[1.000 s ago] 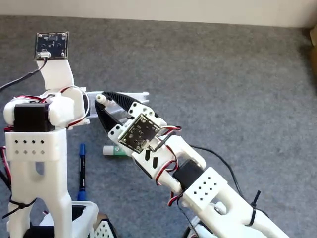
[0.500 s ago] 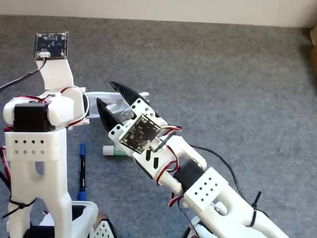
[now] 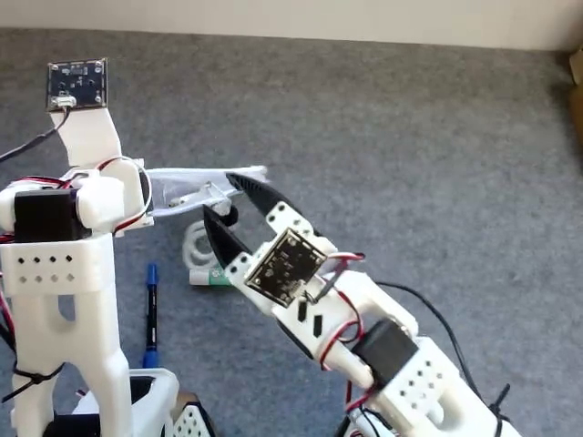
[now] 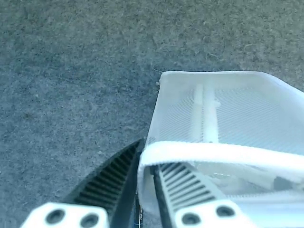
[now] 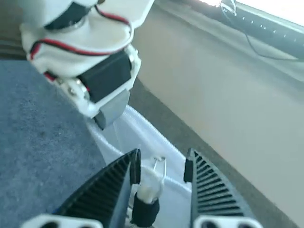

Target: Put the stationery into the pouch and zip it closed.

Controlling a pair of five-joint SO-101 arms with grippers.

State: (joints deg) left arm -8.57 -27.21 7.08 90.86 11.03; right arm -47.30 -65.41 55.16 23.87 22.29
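early stage: mesh pouch [image 4: 223, 109] clamped at rim in left hand [image 4: 148, 154], right hand [image 3: 221, 195] apart beside it; blue pen [image 3: 151, 309] and green-white tube [image 3: 208, 276] outside, not yet packed.

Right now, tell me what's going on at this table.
The left gripper is clamped on the rim of the white mesh pouch, holding it over the grey surface. The right gripper is open beside the pouch, with a small white piece between its jaws. A blue pen and a small tube lie outside the pouch.
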